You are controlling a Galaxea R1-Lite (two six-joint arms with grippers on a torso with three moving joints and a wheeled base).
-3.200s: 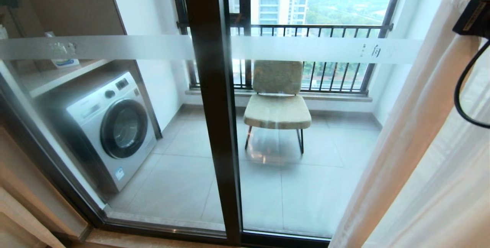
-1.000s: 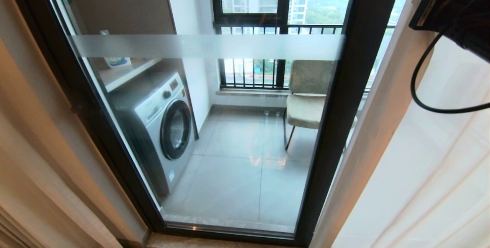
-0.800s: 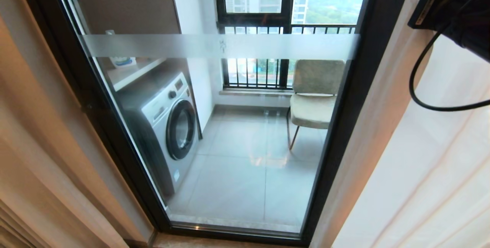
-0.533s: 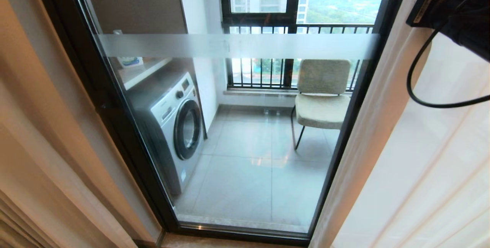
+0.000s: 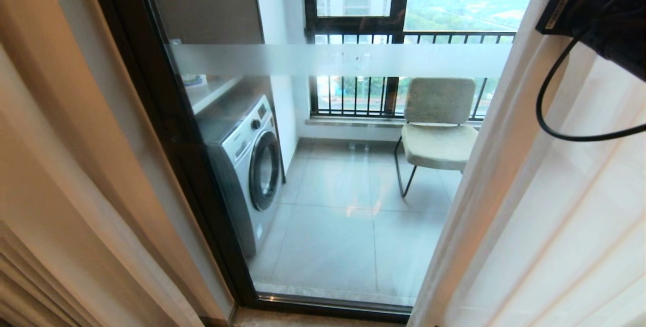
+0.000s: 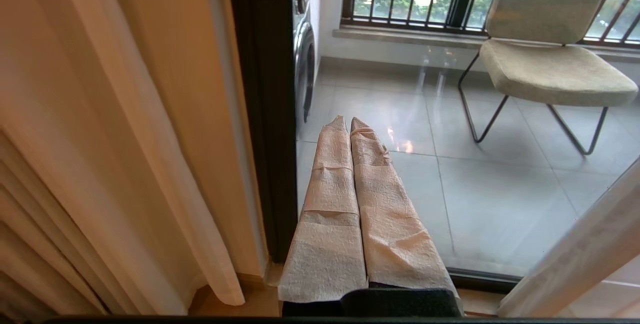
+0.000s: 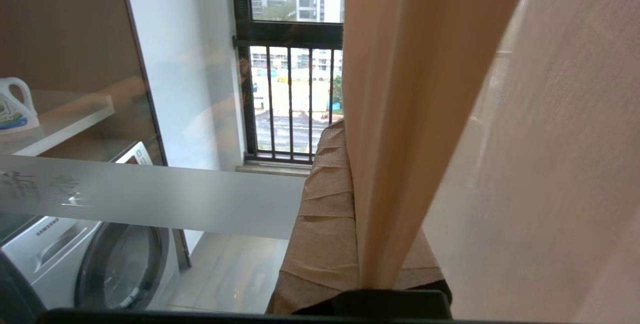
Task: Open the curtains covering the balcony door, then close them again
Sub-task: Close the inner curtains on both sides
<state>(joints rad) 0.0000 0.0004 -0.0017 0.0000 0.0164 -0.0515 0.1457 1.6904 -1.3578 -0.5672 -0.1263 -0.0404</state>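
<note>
The balcony door (image 5: 343, 59) shows as a glass pane with a frosted band in a dark frame (image 5: 166, 115). The curtains hang on both sides: a beige panel (image 5: 60, 165) on the left, a cream drape edge (image 5: 504, 140) with a white sheer (image 5: 580, 216) on the right. My right gripper (image 7: 350, 134) is shut on the cream drape's edge (image 7: 395, 114); one tape-wrapped finger (image 7: 325, 204) shows beside the fold. High at the right of the head view only its black wrist (image 5: 595, 14) is seen. My left gripper (image 6: 349, 121) is shut and empty, low before the glass beside the left curtain (image 6: 125, 139).
Behind the glass stand a washing machine (image 5: 252, 165) and a padded chair (image 5: 439, 130) on grey tiles, with a barred window (image 5: 404, 39) beyond. A detergent bottle (image 7: 12, 104) sits on a shelf. A black cable (image 5: 542, 110) loops from my right wrist.
The whole view has slid along the door toward the left curtain. The door's middle post has passed behind the right drape, which my right gripper still holds; less glass shows.
</note>
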